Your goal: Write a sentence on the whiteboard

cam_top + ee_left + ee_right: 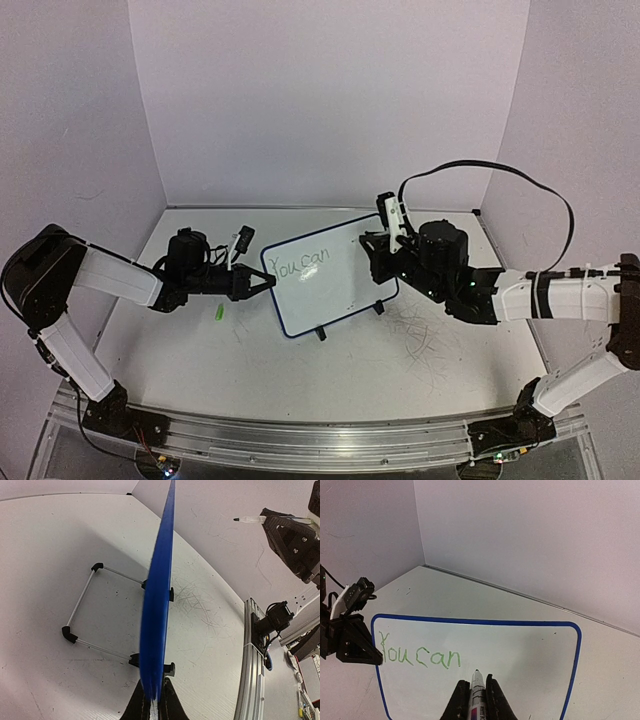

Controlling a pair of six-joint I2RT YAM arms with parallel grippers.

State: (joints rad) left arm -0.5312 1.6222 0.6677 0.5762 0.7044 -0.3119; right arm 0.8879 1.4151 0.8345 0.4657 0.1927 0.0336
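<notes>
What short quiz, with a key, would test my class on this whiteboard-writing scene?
1. True or false: the left end effector clamps the whiteboard by its edge.
2. Which words of the sentence are on the board?
3. The right end effector holds: A a marker, B an eraser, C nothing.
Key: 1 true; 2 "You can"; 3 A.
</notes>
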